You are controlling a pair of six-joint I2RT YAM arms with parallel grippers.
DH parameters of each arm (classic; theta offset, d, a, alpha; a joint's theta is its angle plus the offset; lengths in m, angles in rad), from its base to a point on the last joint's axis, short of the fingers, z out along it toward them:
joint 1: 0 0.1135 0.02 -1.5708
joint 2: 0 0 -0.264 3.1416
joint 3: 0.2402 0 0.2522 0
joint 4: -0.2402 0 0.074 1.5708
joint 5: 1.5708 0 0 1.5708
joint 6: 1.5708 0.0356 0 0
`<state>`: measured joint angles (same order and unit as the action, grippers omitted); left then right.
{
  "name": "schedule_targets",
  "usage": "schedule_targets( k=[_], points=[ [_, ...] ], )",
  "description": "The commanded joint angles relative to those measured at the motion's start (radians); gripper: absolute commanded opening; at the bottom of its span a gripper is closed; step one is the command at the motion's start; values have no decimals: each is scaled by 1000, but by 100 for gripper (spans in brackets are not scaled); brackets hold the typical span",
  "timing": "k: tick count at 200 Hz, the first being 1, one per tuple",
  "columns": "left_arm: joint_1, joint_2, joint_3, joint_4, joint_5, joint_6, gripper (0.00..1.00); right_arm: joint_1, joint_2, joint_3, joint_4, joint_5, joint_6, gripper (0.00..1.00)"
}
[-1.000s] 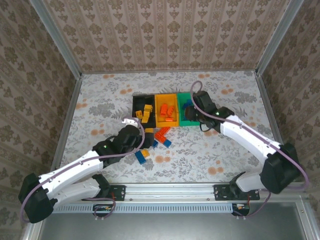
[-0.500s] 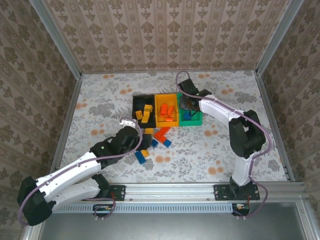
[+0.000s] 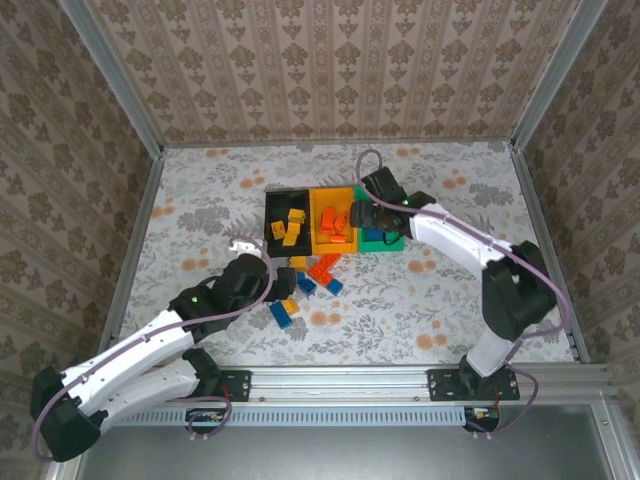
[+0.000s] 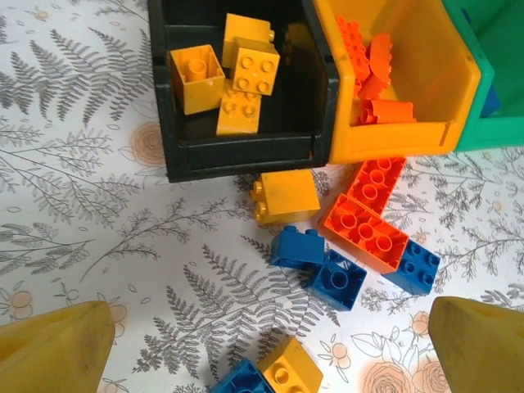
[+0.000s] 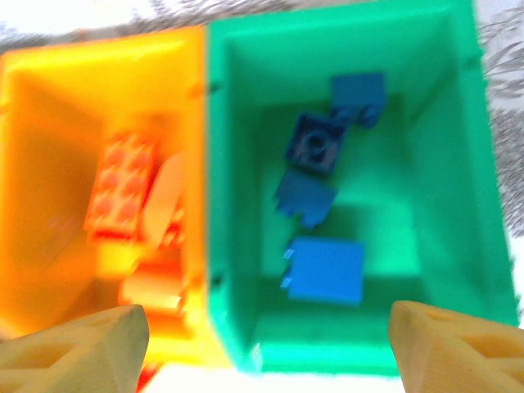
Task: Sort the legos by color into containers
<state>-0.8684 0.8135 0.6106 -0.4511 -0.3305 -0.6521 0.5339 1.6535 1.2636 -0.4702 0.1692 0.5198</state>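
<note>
Claws spread wide on both arms, nothing in either! Left claw [image 4: 266,348] hovers over loose legos [image 4: 364,229] scattered on the tabletop [image 4: 98,205] just in front of the black bin [image 4: 246,155] (yellow bricks [image 4: 241,78] inside). Right claw [image 5: 266,348] hangs above the green bin [image 5: 442,164], blue bricks [image 5: 325,270] lying in it; orange ones [image 5: 121,184] sit in the orange-yellow bin [image 5: 49,123] alongside.

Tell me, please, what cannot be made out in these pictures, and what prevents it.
1. Top external view: the right arm covers most of the green bin, so the bricks in it are hidden.
2. Right wrist view: the picture is blurred, so the orange bricks in the orange-yellow bin cannot be counted.
3. Left wrist view: the right edge cuts off the green bin. The bottom edge cuts a yellow brick and a blue brick.
</note>
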Motion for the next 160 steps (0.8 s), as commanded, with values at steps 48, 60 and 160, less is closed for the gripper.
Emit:
schedule_targets(
  k=[48,60,160],
  points=[
    [71,-71,-23,-51,-17,-15,100,251,-74,-225,75,-165,-168,81],
    [79,-75,-27,-52,-7,-17,100,269,-23,-211,82,-170,-184,81],
    [104,-78,-61,-48,21,-42,100,304,195,-117,54,-113,-260,71]
  ],
)
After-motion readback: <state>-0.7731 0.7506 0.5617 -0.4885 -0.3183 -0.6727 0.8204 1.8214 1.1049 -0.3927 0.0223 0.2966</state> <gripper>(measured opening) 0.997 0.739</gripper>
